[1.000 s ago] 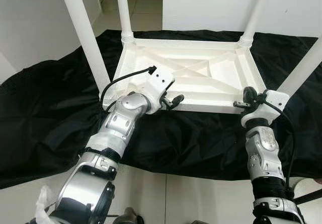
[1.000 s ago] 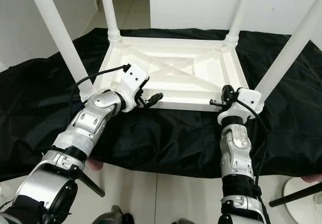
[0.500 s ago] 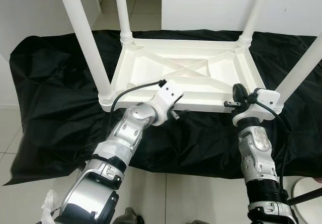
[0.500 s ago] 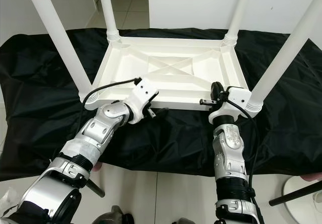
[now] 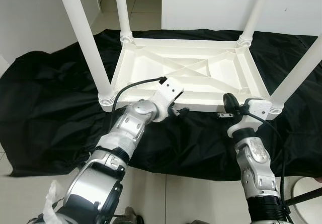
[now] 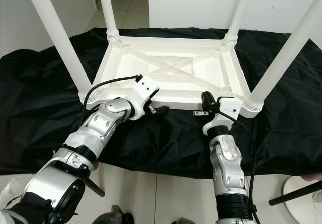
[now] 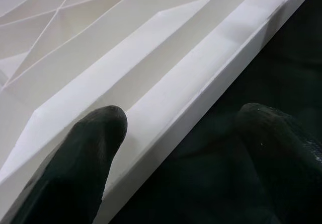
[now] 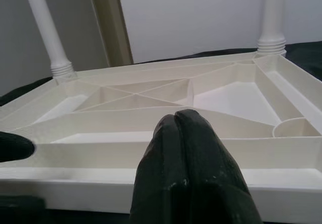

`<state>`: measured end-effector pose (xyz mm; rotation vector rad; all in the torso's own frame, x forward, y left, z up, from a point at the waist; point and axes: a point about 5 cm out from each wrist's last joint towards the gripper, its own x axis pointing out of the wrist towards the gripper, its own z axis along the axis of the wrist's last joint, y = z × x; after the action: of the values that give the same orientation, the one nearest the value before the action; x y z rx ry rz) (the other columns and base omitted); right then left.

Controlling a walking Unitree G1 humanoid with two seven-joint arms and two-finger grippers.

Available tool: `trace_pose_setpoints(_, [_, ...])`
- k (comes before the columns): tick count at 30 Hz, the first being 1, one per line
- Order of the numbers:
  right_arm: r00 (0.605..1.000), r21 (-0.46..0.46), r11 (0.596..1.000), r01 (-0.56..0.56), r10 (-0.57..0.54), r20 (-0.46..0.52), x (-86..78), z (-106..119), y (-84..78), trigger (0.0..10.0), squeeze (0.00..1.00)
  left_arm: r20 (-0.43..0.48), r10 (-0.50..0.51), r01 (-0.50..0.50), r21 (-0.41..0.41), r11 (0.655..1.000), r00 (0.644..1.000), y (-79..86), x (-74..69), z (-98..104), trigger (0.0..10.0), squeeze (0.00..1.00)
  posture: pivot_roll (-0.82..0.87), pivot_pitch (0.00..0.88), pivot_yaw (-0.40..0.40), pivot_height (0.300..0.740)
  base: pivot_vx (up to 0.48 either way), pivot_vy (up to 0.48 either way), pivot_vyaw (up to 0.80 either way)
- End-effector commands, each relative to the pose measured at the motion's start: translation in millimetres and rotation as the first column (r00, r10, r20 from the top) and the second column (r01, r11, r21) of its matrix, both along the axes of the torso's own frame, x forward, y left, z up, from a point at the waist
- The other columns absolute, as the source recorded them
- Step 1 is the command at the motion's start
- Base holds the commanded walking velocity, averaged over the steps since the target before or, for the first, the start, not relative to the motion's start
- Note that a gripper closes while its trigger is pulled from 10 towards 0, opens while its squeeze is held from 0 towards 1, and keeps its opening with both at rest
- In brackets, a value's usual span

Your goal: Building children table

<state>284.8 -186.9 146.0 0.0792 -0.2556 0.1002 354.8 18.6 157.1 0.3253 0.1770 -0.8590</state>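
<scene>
A white plastic table [image 5: 188, 73] lies upside down on a black cloth [image 5: 50, 108] spread over a raised work table on a pale tiled floor [image 5: 166, 194], its four legs [image 5: 83, 38] rising out of the corners and out of the top of the head views. Ribs cross in an X inside the underside of the tabletop.

The left gripper [image 5: 177, 110] is at the table's near rim, left of its middle. The left wrist view shows its fingers [image 7: 90, 148] spread apart, one over the white rim's inner ledge and the other over the cloth just outside, so the rim lies between them; whether either pad touches the plastic cannot be told.

The right gripper [image 5: 226, 105] is at the same near rim, close to the near right leg [image 5: 297, 78]. In the right wrist view its fingers [image 8: 186, 168] are pressed together with nothing between them, raised just in front of the rim and pointing across the ribbed underside toward the two far legs.

A black cable [image 5: 132, 87] loops from the left wrist back along the silver forearm. A white wall [image 5: 211, 2] stands behind the table, and a doorway [image 5: 136, 2] opens to the left of it.
</scene>
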Motion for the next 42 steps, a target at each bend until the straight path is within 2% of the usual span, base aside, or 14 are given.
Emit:
trace_pose_setpoints(1, [1.000,0.001,1.000,-0.009,0.009,-0.013,-1.5,-2,1.7,10.0,0.00,0.060,0.181,-0.182,0.006,0.983,0.982,8.6,8.0,0,10.0,0.00,-0.09,0.000,0.064,0.740,0.000,0.000,0.00])
trace_pose_setpoints(8, [1.000,-0.005,1.000,-0.004,0.004,-0.013,-6.2,1,0.8,10.0,0.00,0.043,0.157,-0.158,0.025,0.987,0.987,3.6,8.3,-2,10.0,0.00,-0.11,0.024,0.078,0.740,0.000,0.000,0.00])
trace_pose_setpoints(10, [1.000,-0.012,1.000,0.004,-0.004,-0.016,-10.0,3,-1.1,10.0,0.00,0.034,0.144,-0.145,0.038,0.989,0.989,2.5,8.1,-3,10.0,0.00,-0.12,0.061,0.089,0.740,0.000,0.000,0.00])
trace_pose_setpoints(19, [0.997,-0.034,0.999,0.027,-0.029,-0.075,-34.7,-1,-5.0,10.0,0.00,-0.084,0.163,-0.160,0.040,0.986,0.983,4.8,15.4,-8,10.0,0.00,-0.15,0.130,0.099,0.740,0.000,0.000,0.00])
trace_pose_setpoints(25, [0.996,-0.037,0.999,0.027,-0.030,-0.082,-37.0,-1,-5.1,10.0,0.00,-0.093,0.177,-0.174,0.039,0.984,0.980,7.0,19.7,-5,10.0,0.00,-0.16,0.144,0.095,0.740,0.000,0.000,0.00])
trace_pose_setpoints(29, [0.995,-0.041,0.999,0.025,-0.029,-0.092,-36.2,1,-5.2,10.0,0.00,-0.135,0.178,-0.179,0.000,0.984,0.975,11.0,25.1,2,10.0,0.00,-0.16,0.143,0.095,0.740,0.000,0.000,0.00])
trace_pose_setpoints(30, [0.995,-0.043,0.999,0.026,-0.030,-0.096,-36.2,1,-5.2,10.0,0.00,-0.141,0.174,-0.177,-0.009,0.984,0.975,12.1,25.8,3,8.0,0.00,-0.16,0.140,0.094,0.740,0.000,0.000,0.00])
trace_pose_setpoints(32, [0.995,-0.043,0.999,0.026,-0.030,-0.096,-36.2,1,-5.2,10.0,0.00,-0.141,0.174,-0.177,-0.009,0.984,0.975,12.1,25.8,3,8.0,0.00,-0.16,0.140,0.094,0.740,0.000,0.000,0.00])
trace_pose_setpoints(33, [0.995,-0.044,0.999,0.025,-0.030,-0.098,-36.2,2,-4.9,10.0,0.00,-0.141,0.171,-0.174,-0.009,0.985,0.975,13.3,25.8,2,4.2,0.00,-0.16,0.138,0.095,0.740,0.000,0.000,0.00])
trace_pose_setpoints(34, [0.995,-0.044,0.999,0.025,-0.029,-0.099,-35.9,2,-4.6,10.0,0.00,-0.142,0.168,-0.171,-0.007,0.985,0.976,14.6,25.4,1,2.2,0.00,-0.15,0.133,0.098,0.740,0.000,0.000,0.00])
trace_pose_setpoints(36, [0.994,-0.044,0.999,0.024,-0.029,-0.101,-35.8,2,-4.2,10.0,0.00,-0.143,0.166,-0.169,-0.006,0.986,0.976,15.3,25.3,1,2.2,0.00,-0.15,0.131,0.098,0.740,0.000,0.000,0.00])
trace_pose_setpoints(37, [0.994,-0.043,0.999,0.025,-0.029,-0.102,-35.7,2,-4.0,10.0,0.00,-0.146,0.164,-0.166,-0.008,0.986,0.976,15.7,24.6,0,0.7,0.00,-0.15,0.131,0.098,0.740,0.000,0.000,0.00])
trace_pose_setpoints(38, [0.994,-0.042,0.999,0.026,-0.030,-0.103,-35.4,2,-3.8,10.0,0.00,-0.149,0.160,-0.164,-0.012,0.986,0.976,16.0,24.0,-1,0.0,0.00,-0.15,0.125,0.099,0.740,0.000,0.000,0.00])
trace_pose_setpoints(42, [0.994,-0.039,0.999,0.024,-0.028,-0.104,-34.4,1,-2.4,10.0,0.00,-0.157,0.153,-0.158,-0.020,0.987,0.976,15.2,21.8,-4,0.0,0.00,-0.14,0.117,0.100,0.740,0.000,0.000,0.00])
